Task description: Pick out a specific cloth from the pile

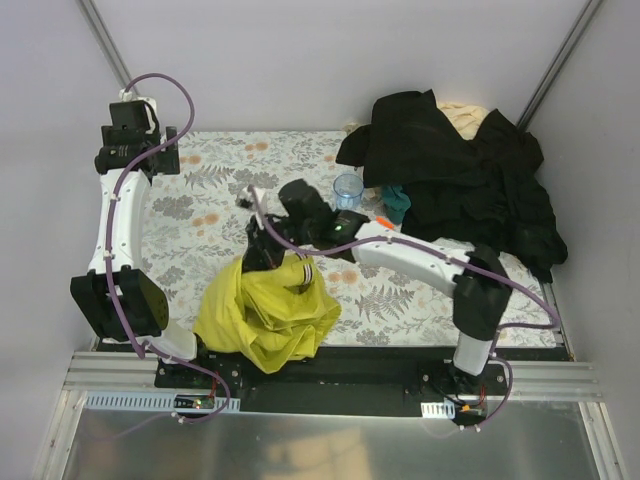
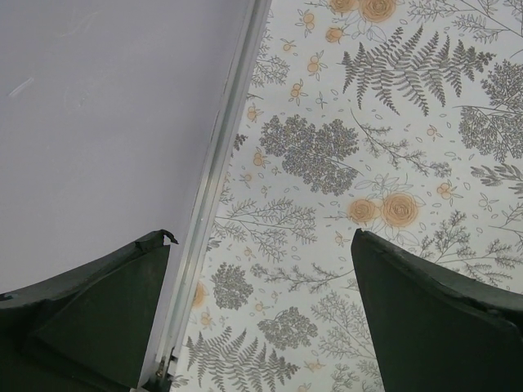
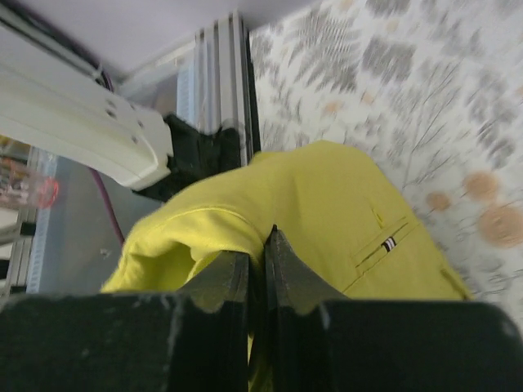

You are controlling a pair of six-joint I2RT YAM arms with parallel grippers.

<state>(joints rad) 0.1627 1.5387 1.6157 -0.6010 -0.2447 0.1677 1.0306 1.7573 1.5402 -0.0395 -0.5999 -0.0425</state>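
Your right gripper (image 3: pixel 260 245) has its jaws pinched tight on the cloth (image 1: pixel 262 318). This holds the cloth at the near edge, well apart from the pile (image 1: pixel 450 180) at far right. Your left gripper (image 2: pixel 263 235) hovers far left with its jaws wide and holds nothing.

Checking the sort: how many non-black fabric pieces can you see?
3: the yellow-green cloth, held by the right tool near the front; a cream piece at the far side of the pile; a teal piece at its left edge. More may be buried.
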